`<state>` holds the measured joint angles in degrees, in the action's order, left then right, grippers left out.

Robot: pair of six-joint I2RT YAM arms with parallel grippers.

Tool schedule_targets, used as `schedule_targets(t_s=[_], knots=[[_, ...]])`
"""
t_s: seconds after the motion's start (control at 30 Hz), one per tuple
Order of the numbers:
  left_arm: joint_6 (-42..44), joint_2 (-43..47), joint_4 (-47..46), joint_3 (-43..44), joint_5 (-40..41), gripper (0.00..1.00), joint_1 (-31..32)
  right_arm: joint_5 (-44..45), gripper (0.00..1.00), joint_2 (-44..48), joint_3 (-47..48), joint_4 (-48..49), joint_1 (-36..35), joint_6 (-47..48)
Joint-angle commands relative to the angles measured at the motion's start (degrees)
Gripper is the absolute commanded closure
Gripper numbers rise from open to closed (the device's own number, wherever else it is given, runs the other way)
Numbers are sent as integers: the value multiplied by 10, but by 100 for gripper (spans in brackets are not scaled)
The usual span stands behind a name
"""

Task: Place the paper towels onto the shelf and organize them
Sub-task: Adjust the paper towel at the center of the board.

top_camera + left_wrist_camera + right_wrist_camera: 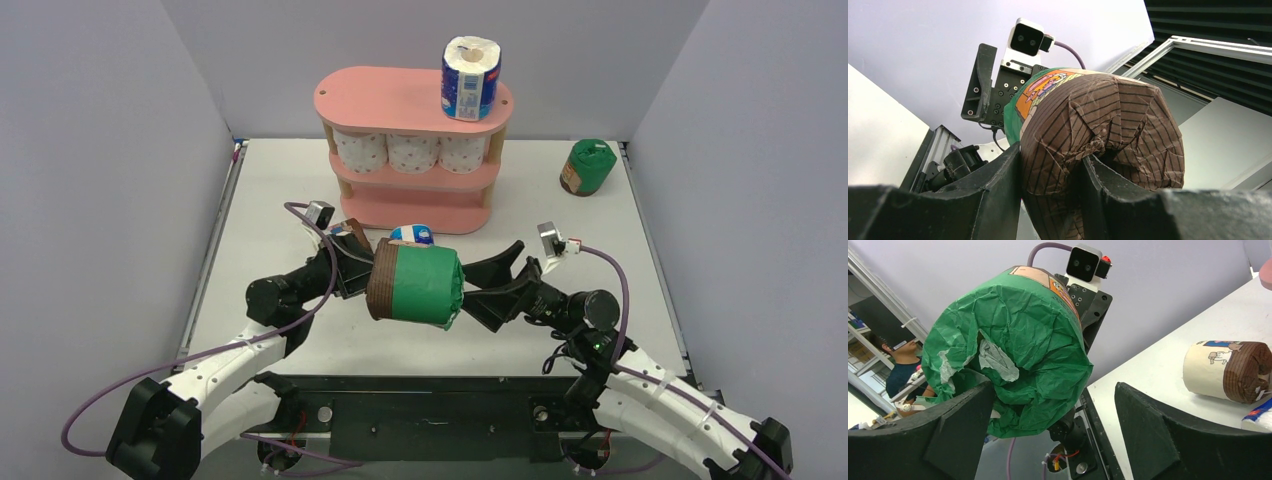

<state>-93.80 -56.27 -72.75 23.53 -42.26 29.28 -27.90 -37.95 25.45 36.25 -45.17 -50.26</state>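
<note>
My left gripper is shut on a paper towel roll in green wrap with a brown striped end, one finger outside the wall and one in the core hollow. It holds the roll lying sideways in the air at mid table. My right gripper stands open at the roll's green end, its left finger against the crumpled wrap. The pink shelf stands at the back. It holds three pink-dotted rolls on the middle tier and a blue-and-white roll on the top board.
A green-wrapped roll stands on the table at the back right. A beige roll with a brown end and a blue-and-white roll lie on the table in front of the shelf. Grey walls close in both sides.
</note>
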Motion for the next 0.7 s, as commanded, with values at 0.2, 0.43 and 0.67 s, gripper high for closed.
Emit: schedule_targets(t_s=[0.2,0.43,0.67], knots=[[16,0,-32,38,12,67,19,2,17,-15,46,-10,-7,26],[29,-5,-25,34,17,67,32,-5,22,-51,72,-6,-29,31],[37,-8,-23,28,19,67,35,-5,33,-72,74,7,-50,30]])
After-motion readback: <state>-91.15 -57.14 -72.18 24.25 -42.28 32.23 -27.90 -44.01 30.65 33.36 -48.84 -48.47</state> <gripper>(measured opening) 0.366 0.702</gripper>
